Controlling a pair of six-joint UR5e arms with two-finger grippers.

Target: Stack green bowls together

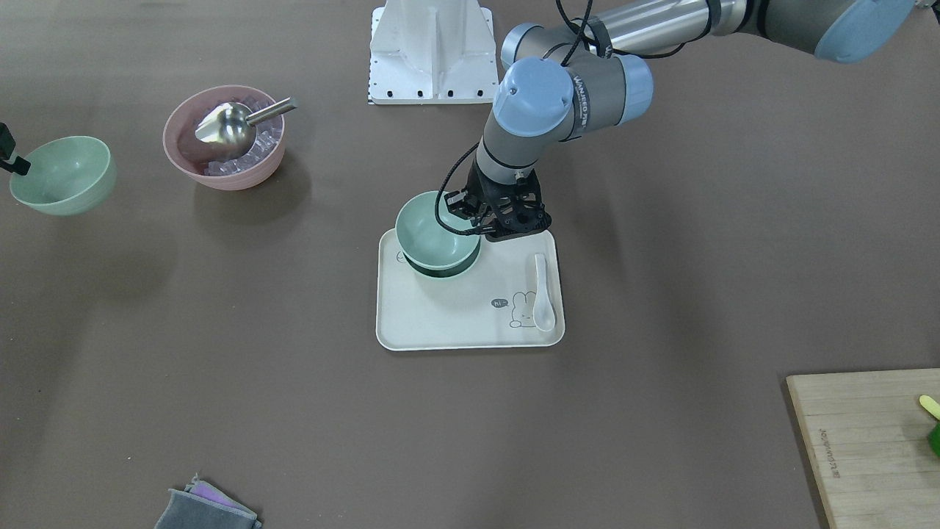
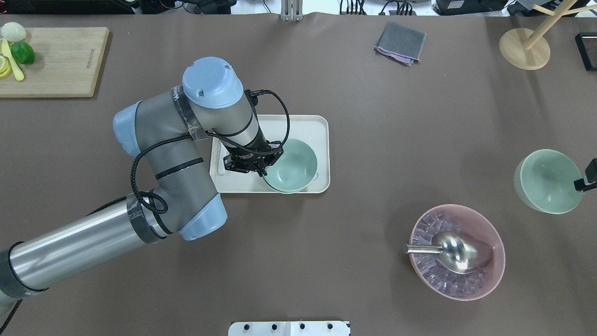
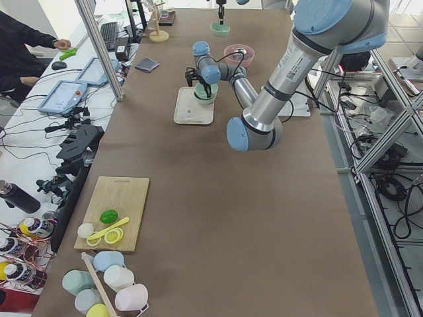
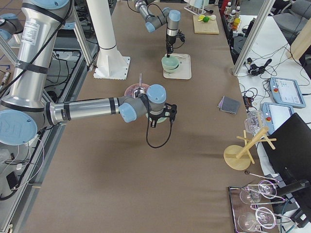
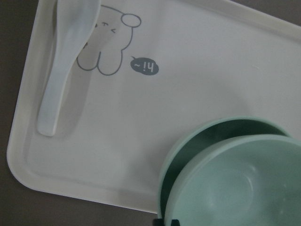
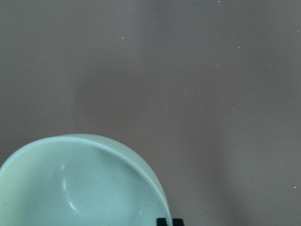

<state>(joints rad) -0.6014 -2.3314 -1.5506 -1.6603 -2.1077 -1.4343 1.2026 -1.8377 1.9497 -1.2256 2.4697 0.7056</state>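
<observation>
My left gripper (image 2: 263, 171) is shut on the rim of a pale green bowl (image 2: 291, 165) and holds it tilted, partly inside a second green bowl (image 1: 440, 270) that sits on the cream tray (image 1: 455, 323). In the left wrist view the held bowl (image 5: 244, 183) overlaps the lower bowl (image 5: 211, 136). My right gripper (image 2: 585, 182) is shut on the rim of a third green bowl (image 2: 548, 181) at the table's far right and holds it above the table. That bowl also shows in the front view (image 1: 62, 175) and in the right wrist view (image 6: 80, 188).
A white spoon (image 1: 542, 290) lies on the tray's edge. A pink bowl (image 2: 496, 266) with ice and a metal scoop (image 2: 454, 252) stands between the tray and the right gripper. A cutting board (image 2: 56, 60), grey cloth (image 2: 400, 42) and wooden stand (image 2: 524, 46) lie at the far edge.
</observation>
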